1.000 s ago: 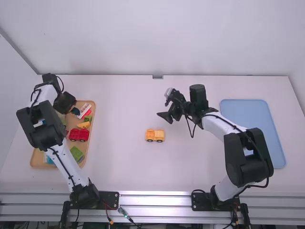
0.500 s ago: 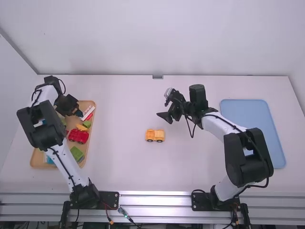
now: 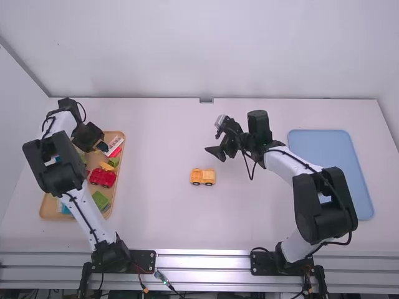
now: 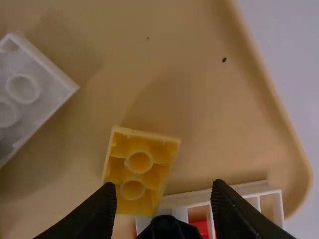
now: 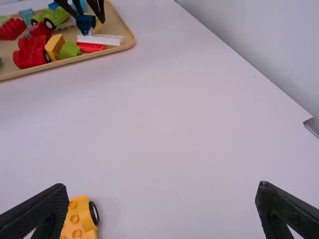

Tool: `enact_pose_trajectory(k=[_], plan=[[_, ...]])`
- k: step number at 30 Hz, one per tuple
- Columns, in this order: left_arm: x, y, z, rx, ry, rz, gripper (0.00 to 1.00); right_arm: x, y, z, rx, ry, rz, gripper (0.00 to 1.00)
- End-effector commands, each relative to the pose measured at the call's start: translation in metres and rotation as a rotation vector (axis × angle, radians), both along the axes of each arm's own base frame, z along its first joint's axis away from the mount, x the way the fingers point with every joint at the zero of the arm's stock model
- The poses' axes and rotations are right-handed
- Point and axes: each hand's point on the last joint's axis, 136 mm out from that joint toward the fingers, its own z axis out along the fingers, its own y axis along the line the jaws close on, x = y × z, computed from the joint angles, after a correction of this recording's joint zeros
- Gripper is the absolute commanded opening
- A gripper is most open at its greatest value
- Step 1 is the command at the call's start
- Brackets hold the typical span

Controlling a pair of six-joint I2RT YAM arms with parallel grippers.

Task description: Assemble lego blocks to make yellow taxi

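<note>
While my left gripper (image 3: 98, 142) hangs over the tray (image 3: 48, 207), fingers part-way open and holding nothing, the upturned yellow block (image 4: 143, 177) lies just past their tips, the yellow wheeled piece (image 3: 202, 175) well off to their right.

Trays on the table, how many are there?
2. A tan tray with toy blocks stands at the left, partly under the left arm; a blue tray lies at the right, partly hidden by the right arm.
</note>
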Motion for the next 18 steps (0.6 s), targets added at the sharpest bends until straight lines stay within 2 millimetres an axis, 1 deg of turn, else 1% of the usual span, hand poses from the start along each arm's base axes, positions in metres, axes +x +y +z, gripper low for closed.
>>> enact_pose_trajectory(k=[1,2,3,5,10,16,18], plan=[[-0.004,-0.002,-0.002,0.015,0.017,-0.053,0.52,0.002,0.001,0.007,0.01,-0.012,0.005,0.99],[-0.004,-0.003,-0.003,0.018,0.019,-0.073,0.55,0.002,0.001,0.007,0.01,-0.012,0.005,0.99],[-0.004,-0.003,-0.002,0.02,0.018,-0.081,0.55,0.002,0.001,0.007,0.01,-0.012,0.005,0.99],[-0.003,-0.001,-0.001,0.025,0.017,-0.091,0.59,0.002,0.001,0.007,0.01,-0.012,0.005,0.99],[-0.005,0.005,0.005,0.036,0.022,-0.113,0.6,0.002,0.001,0.007,0.01,-0.013,0.005,0.99],[-0.005,0.008,0.006,0.07,0.034,-0.12,0.62,0.002,0.001,0.007,0.01,-0.013,0.005,0.99],[-0.002,0.008,0.007,0.045,0.008,-0.118,0.6,0.002,0.001,0.007,0.01,-0.014,0.005,0.99]])
